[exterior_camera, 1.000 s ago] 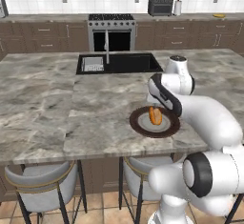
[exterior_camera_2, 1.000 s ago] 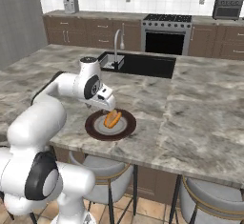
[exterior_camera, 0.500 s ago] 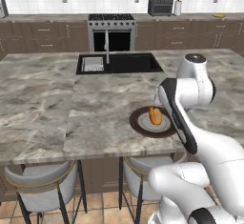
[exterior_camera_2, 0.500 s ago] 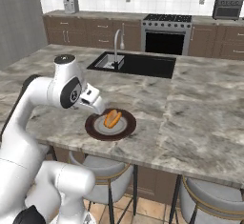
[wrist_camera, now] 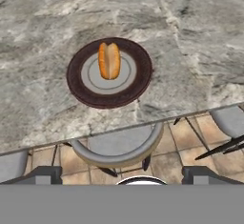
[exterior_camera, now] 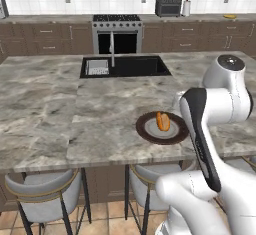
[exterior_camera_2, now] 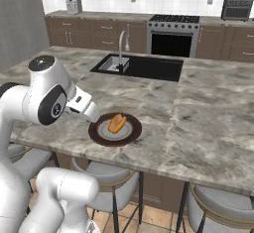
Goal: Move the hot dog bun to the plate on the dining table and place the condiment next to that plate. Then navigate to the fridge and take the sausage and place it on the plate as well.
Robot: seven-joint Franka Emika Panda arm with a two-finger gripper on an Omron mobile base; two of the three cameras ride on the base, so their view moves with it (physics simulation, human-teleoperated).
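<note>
marble dining table [exterior_camera: 60, 114] holds plate [wrist_camera: 76, 82] with hot dog bun [wrist_camera: 109, 60]; grey stools [wrist_camera: 119, 149] below; jaws wide, empty.

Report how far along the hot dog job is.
Done: the hot dog bun lies on the plate on the dining table. In hand: nothing; the gripper is open, back off the table's edge above the stools. Left: no condiment stands beside the plate, and no sausage lies on it, so the bottle and the fridge trip remain.
</note>
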